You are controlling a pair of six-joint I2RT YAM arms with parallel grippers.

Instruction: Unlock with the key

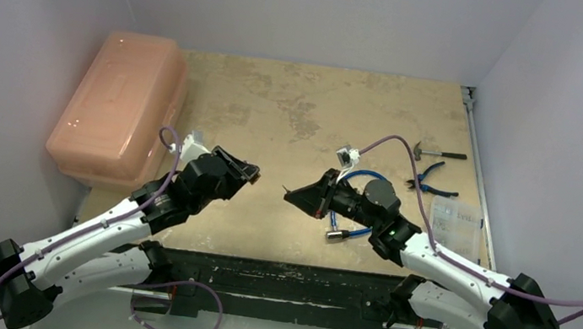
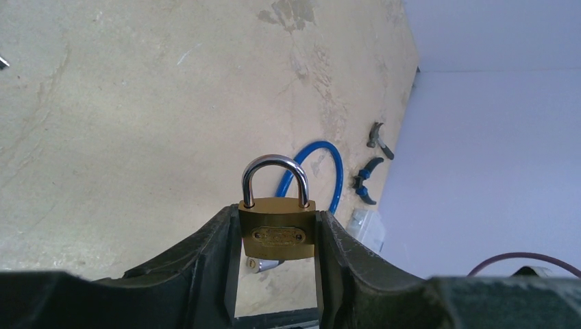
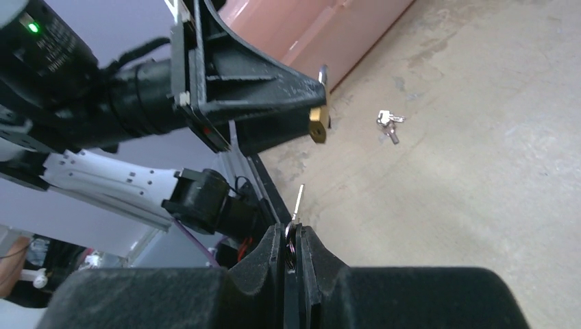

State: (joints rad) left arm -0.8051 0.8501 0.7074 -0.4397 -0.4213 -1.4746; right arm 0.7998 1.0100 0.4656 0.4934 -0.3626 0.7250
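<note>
A brass padlock with a closed silver shackle sits clamped between the fingers of my left gripper, held above the table. From the right wrist view the padlock shows at the tip of the left gripper, its bottom facing the key. My right gripper is shut on the head of a thin silver key, whose blade points toward the padlock with a gap between them. In the top view the left gripper and right gripper face each other over the table's middle.
A pink plastic box stands at the back left. A blue cable lock, pliers, a small hammer and a clear case lie to the right. A spare key bunch lies on the table.
</note>
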